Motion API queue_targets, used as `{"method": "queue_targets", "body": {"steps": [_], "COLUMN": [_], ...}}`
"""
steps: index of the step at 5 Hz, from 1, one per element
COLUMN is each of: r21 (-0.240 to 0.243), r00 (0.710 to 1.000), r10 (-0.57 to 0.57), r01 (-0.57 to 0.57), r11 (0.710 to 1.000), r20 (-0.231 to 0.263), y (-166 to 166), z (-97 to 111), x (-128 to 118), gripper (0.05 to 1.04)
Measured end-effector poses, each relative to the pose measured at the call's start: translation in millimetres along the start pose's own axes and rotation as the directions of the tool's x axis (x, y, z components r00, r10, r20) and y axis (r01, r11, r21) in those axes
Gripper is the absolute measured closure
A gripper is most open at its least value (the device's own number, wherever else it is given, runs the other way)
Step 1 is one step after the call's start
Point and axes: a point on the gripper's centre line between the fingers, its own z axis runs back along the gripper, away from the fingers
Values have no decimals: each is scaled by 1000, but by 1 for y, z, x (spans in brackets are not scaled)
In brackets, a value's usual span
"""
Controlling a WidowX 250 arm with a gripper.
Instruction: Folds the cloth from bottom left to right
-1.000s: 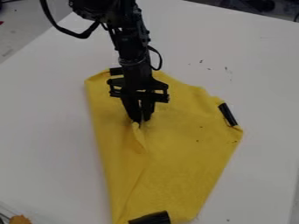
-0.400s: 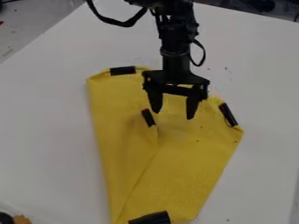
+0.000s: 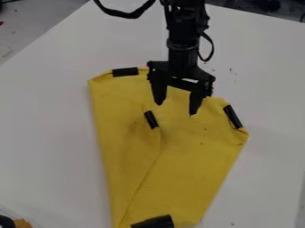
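Your gripper (image 3: 175, 108) has let go of the black-tipped corner (image 3: 151, 120) and drawn off toward the tabletop's far edge. You have its two fingers spread apart, nothing between them, over the upper part of the yellow cloth (image 3: 196, 164). Just beside them, that corner lies folded inward, its flap slanting down to the cloth's near end. The cloth rests mid-table on the white tabletop (image 3: 47, 133). The fold looks made; you're at the retreat, so lift straight clear without snagging the flap.
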Motion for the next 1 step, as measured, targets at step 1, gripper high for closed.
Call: {"method": "queue_targets", "body": {"steps": [1], "r21": [-1], "r00": [999], "r10": [-42], "r01": [42], "r11": [999], "r20": [12], "y": [4], "z": [1], "x": [-1], "gripper": [84]}}
